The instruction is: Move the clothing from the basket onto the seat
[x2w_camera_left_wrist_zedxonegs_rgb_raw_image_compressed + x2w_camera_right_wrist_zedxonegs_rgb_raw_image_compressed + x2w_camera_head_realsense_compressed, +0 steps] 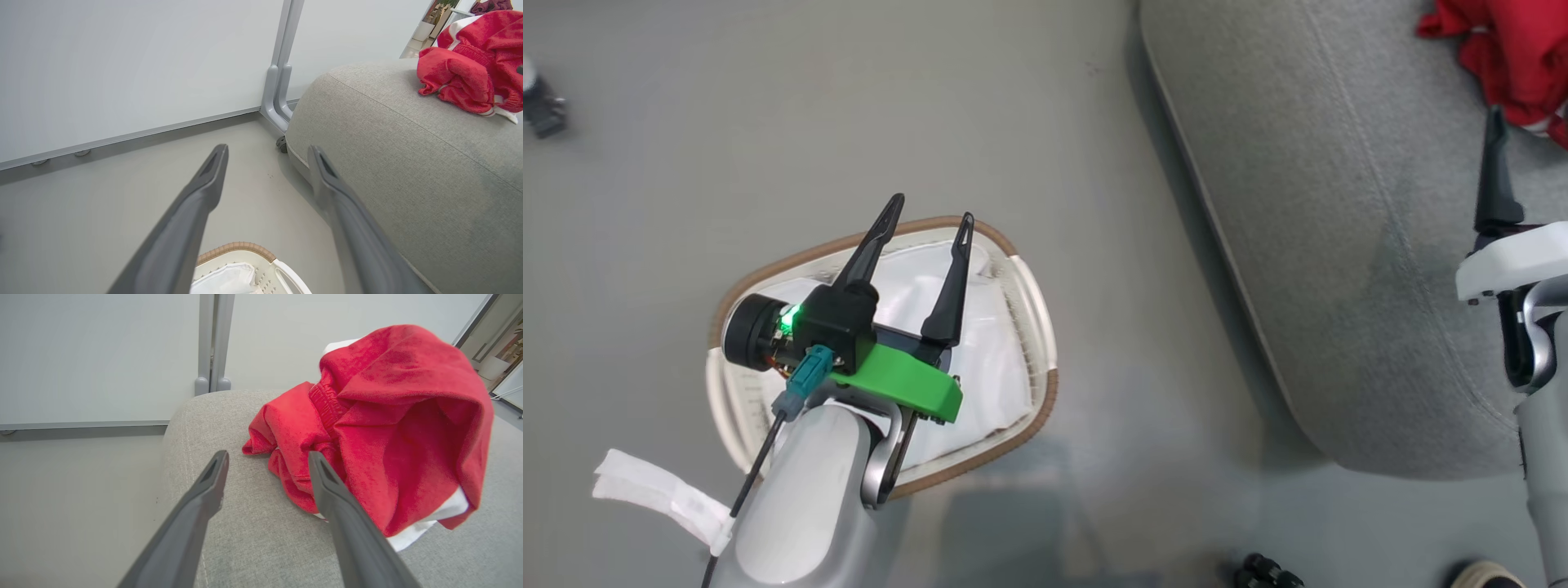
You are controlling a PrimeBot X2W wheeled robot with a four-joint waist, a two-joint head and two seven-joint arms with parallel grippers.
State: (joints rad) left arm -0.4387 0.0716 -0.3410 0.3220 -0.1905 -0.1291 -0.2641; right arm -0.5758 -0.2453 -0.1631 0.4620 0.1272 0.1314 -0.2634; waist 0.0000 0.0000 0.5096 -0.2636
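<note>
The clothing (392, 428), a crumpled red heap with white trim, lies on the grey seat (253, 535); it also shows at the seat's far right (1515, 57) and on top of the seat (470, 69). My right gripper (268, 457) hovers open just above the seat, its right finger crossing in front of the heap's edge, nothing held. One finger (1494, 171) of it shows in the head view. The basket (1033, 318) stands on the floor left of the seat (1339, 245), white liner showing inside. My left gripper (931, 211) hangs open over it, holding nothing; my arm hides part of the inside.
A white partition wall on a grey castor post (282, 81) stands behind the floor and seat. A small dark object (543, 106) lies far left on the floor. Dark wheels (1266, 572) show at the bottom edge. A white strap (654, 490) hangs from my left forearm.
</note>
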